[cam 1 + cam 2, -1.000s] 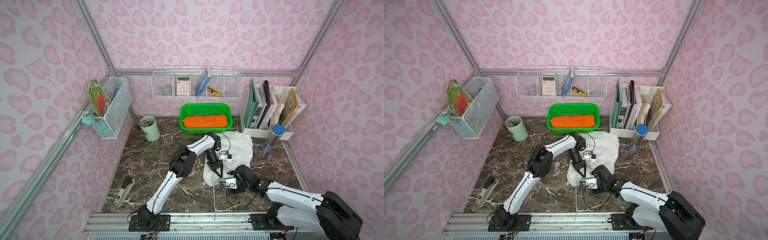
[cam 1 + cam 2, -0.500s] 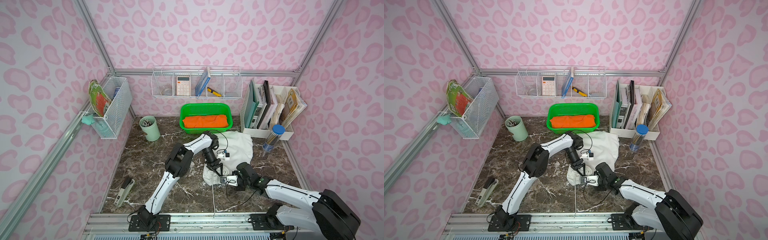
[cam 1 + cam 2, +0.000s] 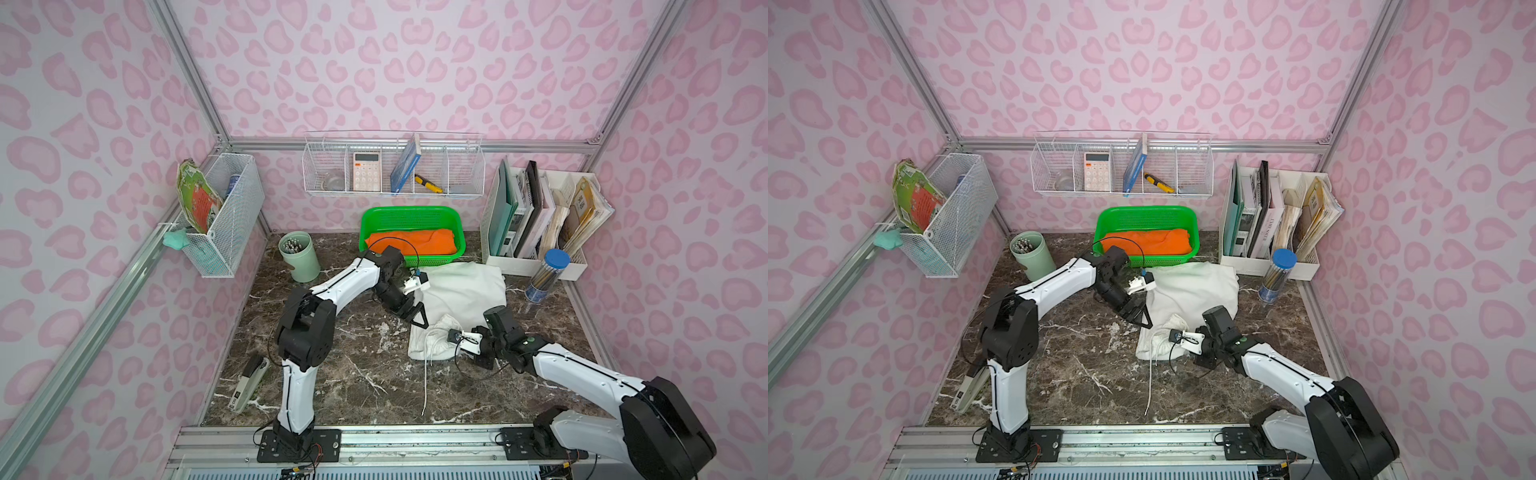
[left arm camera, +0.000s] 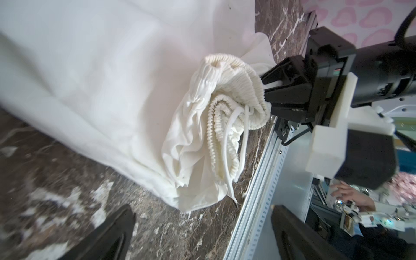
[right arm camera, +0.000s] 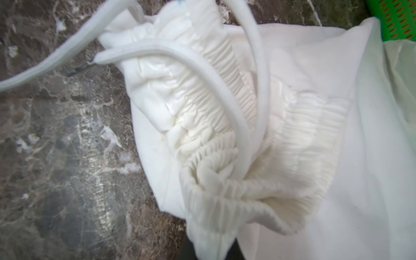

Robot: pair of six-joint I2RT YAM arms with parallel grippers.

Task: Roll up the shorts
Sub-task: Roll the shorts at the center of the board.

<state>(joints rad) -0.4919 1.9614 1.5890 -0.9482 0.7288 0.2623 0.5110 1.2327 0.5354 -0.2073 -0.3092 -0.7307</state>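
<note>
Shorts lay on the desk before the green basket, with the waistband bunched into a loose roll, which the jaws of the right gripper clamped, apparently to pin it, while the jaws of the left gripper stood wide apart beside the fabric.

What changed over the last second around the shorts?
The left gripper opened, released the shorts and drew back from the rolled end to their left edge. The right gripper pushed in and shut on the gathered waistband of that rolled end. The flat part of the shorts, the trailing drawstring and the green basket stayed put.
</note>
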